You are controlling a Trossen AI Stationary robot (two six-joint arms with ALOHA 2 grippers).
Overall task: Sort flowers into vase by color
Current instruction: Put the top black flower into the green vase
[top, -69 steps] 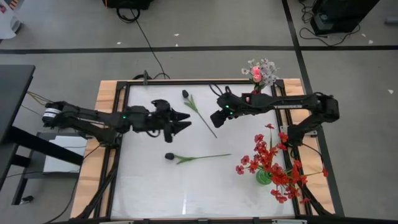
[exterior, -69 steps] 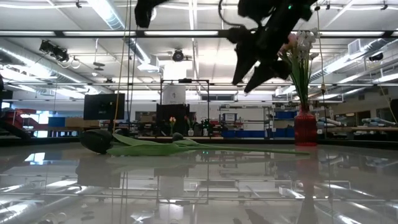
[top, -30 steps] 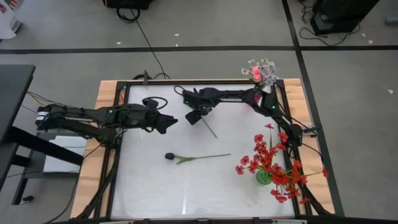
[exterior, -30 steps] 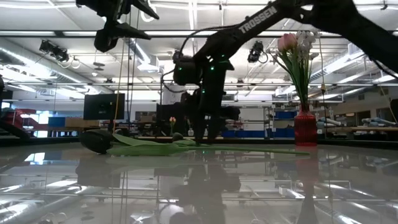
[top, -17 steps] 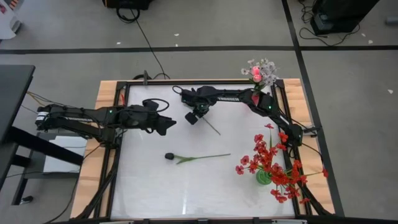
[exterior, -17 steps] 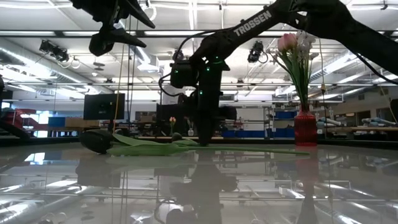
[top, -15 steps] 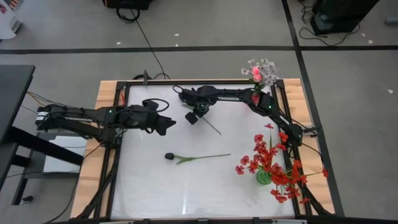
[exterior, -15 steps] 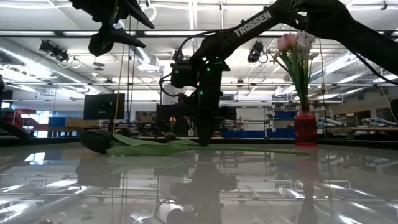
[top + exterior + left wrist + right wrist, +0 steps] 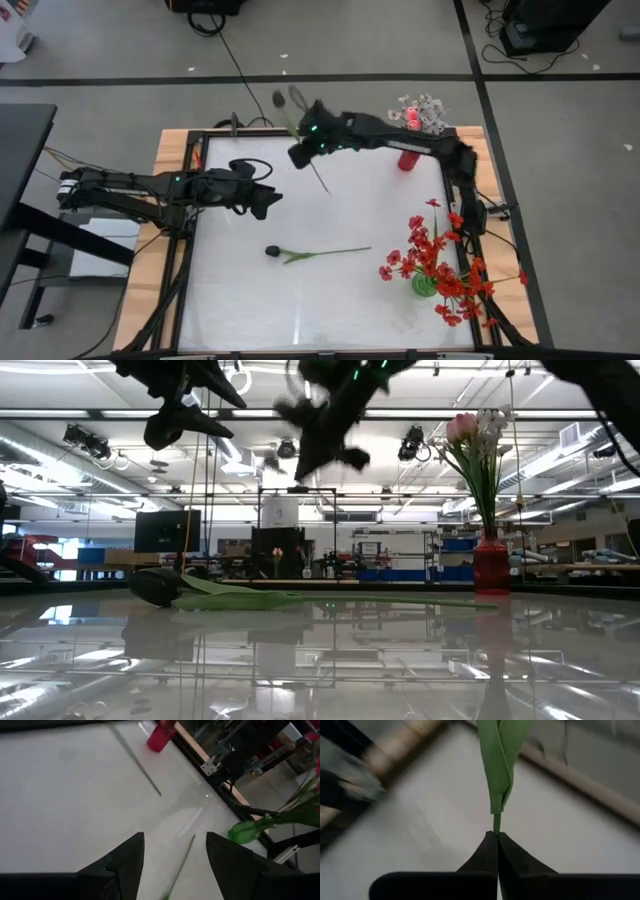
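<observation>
One dark-budded flower (image 9: 303, 135) is hanging above the tabletop's (image 9: 250, 300) far edge, clenched by your right gripper (image 9: 496, 838). You are mid-carry; next, find its vase. A second flower (image 9: 318, 254) is lying mid-tabletop, your left gripper (image 9: 175, 850) spread nearby.

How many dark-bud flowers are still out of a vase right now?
2. One lies on the table near its middle; the other is lifted, pinched in the right gripper near the far edge.
</observation>
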